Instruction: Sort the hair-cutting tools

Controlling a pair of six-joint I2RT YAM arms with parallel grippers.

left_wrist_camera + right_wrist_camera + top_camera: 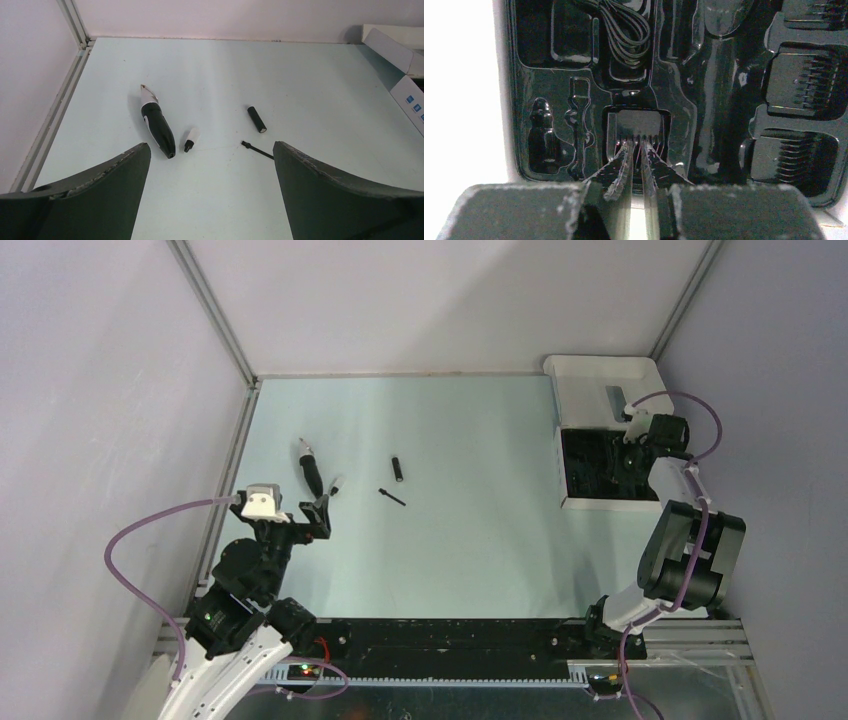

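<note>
Your left fingers (100,190) are hanging spread; your right fingers (619,170) are resting nearly pressed together at the comb attachment (638,122).

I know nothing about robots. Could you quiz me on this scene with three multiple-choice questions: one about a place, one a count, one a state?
1. Where is the white box? A) far right of the table B) far left C) centre
2. How many loose pieces lie on the open table? A) two B) four C) seven
3. The left gripper is: A) wide open, empty B) clamped on something C) shut
Answers: 1A, it sits in the far right corner. 2B: trimmer, small cap, short cylinder, thin stick. 3A, its fingers stand far apart, nothing between.
</note>
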